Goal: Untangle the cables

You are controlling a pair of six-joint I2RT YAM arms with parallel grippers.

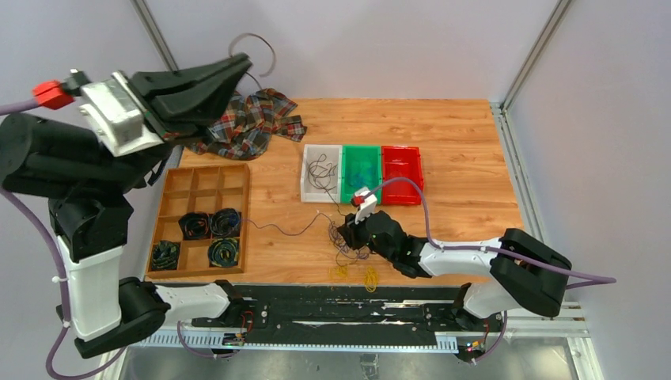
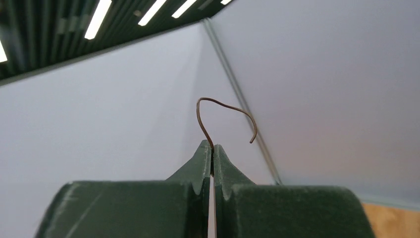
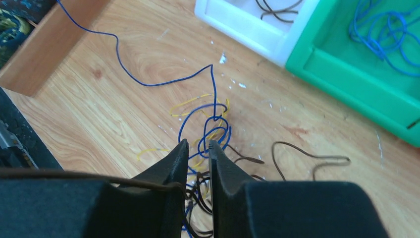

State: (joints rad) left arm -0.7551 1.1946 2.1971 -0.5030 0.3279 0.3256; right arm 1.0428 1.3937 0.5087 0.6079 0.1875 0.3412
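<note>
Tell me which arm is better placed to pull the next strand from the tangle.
Right. The right tool sits low at the tangle of thin blue, yellow and brown wires, jaws slightly apart. The left tool is raised high, shut on a thin brown wire.

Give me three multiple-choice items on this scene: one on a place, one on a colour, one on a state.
1. The sorted blue wires lie in which of the three trays in the row, seen from above? A the left one, B the middle one, C the right one.
2. The wire in the left gripper is: A blue, B yellow, C brown.
3. The wires at the right gripper are: A knotted together, B laid out straight and apart, C coiled in the wooden box.

B: they lie inside the green tray, which is the middle one.
C: a brown strand curls up from the shut fingers.
A: blue, yellow and brown strands cross in one tangle.
</note>
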